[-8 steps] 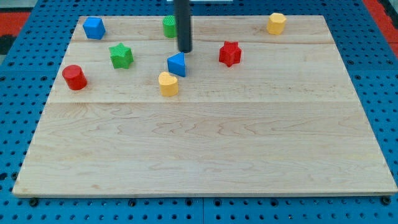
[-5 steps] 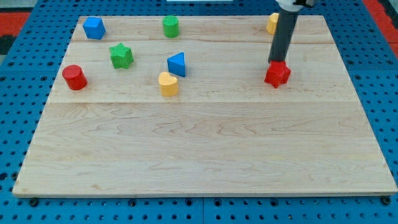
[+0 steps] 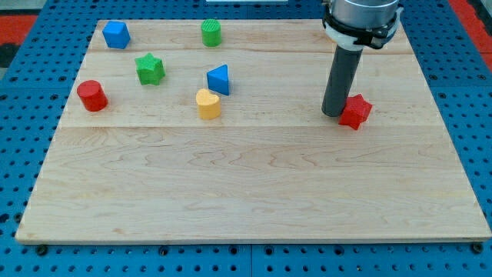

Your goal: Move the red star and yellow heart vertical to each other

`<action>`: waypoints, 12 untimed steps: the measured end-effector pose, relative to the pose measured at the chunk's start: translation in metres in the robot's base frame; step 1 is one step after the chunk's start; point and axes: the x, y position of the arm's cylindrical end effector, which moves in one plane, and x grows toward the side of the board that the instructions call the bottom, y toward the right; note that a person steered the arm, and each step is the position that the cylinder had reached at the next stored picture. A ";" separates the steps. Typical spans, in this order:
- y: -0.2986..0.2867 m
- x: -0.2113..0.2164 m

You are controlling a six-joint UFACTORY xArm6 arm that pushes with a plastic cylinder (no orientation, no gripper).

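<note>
The red star (image 3: 355, 111) lies on the wooden board at the view's right, a little above mid-height. The yellow heart (image 3: 207, 103) lies left of the board's centre, just below the blue triangular block (image 3: 219, 79). My tip (image 3: 333, 114) rests on the board right against the red star's left side. The rod rises from there to the view's top and hides the yellow block at the top right.
A blue block (image 3: 116, 34) sits at the top left, a green cylinder (image 3: 211, 32) at the top centre, a green star (image 3: 150, 68) and a red cylinder (image 3: 91, 95) at the left. The board's (image 3: 246, 192) edges meet a blue pegboard.
The red star has moved right and down from near the blue triangle to the board's right side. My tip went from above the blue triangle across to the star's left side.
</note>
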 end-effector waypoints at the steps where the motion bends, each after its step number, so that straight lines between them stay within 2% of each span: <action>1: 0.000 0.001; 2: -0.008 0.001; 8: -0.271 -0.003; 9: -0.309 -0.027; 10: -0.277 -0.059; 11: -0.218 -0.024; 12: -0.176 0.043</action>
